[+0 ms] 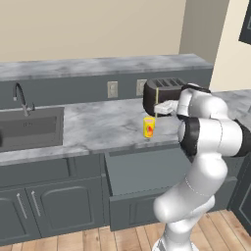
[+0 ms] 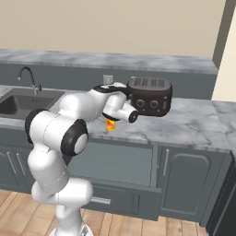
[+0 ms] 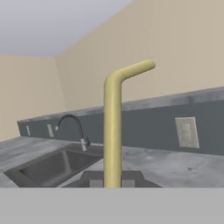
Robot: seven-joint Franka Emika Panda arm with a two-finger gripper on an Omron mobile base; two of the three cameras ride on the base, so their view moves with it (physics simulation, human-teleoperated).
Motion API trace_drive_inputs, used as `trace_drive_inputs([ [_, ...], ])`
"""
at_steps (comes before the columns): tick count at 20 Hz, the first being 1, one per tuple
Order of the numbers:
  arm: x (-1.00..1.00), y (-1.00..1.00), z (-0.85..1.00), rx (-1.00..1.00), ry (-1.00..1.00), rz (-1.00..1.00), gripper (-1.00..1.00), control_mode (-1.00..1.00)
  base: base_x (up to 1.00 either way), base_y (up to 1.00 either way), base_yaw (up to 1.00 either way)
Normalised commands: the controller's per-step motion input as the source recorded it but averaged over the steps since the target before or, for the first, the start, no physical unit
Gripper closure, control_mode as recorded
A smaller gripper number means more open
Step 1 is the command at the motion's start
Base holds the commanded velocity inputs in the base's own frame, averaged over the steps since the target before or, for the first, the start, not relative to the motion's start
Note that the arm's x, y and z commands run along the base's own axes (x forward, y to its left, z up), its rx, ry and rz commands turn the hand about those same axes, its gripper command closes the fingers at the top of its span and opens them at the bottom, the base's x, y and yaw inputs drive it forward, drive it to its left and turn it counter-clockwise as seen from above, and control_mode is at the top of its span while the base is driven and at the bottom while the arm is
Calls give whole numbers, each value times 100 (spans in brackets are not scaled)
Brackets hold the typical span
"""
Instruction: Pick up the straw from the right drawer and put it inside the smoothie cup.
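The wide, shallow dark grey right drawer stands pulled out below the grey marbled stone worktop, and its flat grey floor lies bare. The small yellow smoothie cup with a red mark on its front stands upright on the worktop near the front edge, just in front of the black, rounded toaster; in the right base view it peeks out from behind the arm's wrist.

The thin pale-yellow straw is pinched between the jaws, which are pressed together on it at its lower end. In the hand view it rises as a smooth, matte tube with a bent top section angling off to one side. In the left base view it appears as a fine vertical line just right of the cup, its lower end at about the rim; it has not yet entered the cup. The gripper sits beside the toaster, above and to the right of the cup.

To the left a recessed grey metal sink with a curved tap is set into the worktop. Pale outlet plates sit on the dark backsplash.
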Motion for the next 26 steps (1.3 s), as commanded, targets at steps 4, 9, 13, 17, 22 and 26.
trace_drive_inputs([
  [4,18,0,-27,0,-1,0,100,-100,0,0,0],
  [9,16,0,-20,0,0,0,100,-100,0,0,0],
  [13,21,0,-10,0,0,0,100,-100,0,0,0],
  [17,26,0,-11,0,0,0,100,-100,0,0,0],
  [22,23,0,-16,0,0,0,100,-100,0,0,0],
  [26,24,0,-19,0,0,0,100,-100,0,0,0],
])
